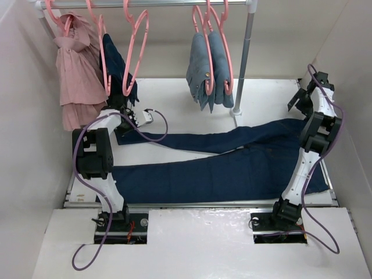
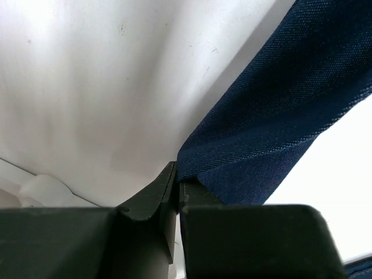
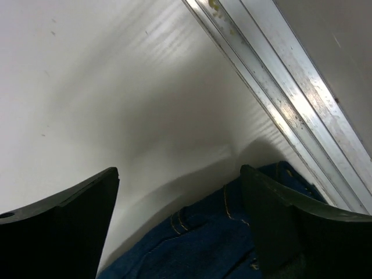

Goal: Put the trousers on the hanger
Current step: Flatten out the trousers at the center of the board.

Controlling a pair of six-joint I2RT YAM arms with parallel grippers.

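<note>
The dark navy trousers [image 1: 232, 165] lie flat on the white table, legs to the left and waistband to the right. My left gripper [image 1: 123, 131] is shut on the hem of the far leg. In the left wrist view the jaws [image 2: 176, 174] pinch the edge of the navy denim [image 2: 279, 99]. My right gripper [image 1: 297, 103] is open and empty, above the waistband end. In the right wrist view [image 3: 179, 171] the orange-stitched waistband [image 3: 215, 232] lies below the spread fingers. An empty pink hanger [image 1: 138, 52] hangs on the rail, above the left gripper.
More pink hangers on the rail carry a pink garment [image 1: 78, 75], another dark navy garment [image 1: 114, 64] and paler grey-blue jeans [image 1: 206, 72]. The rail's upright pole [image 1: 245, 58] stands at the back right. An aluminium table edge [image 3: 290, 87] runs close to the right gripper. Walls enclose both sides.
</note>
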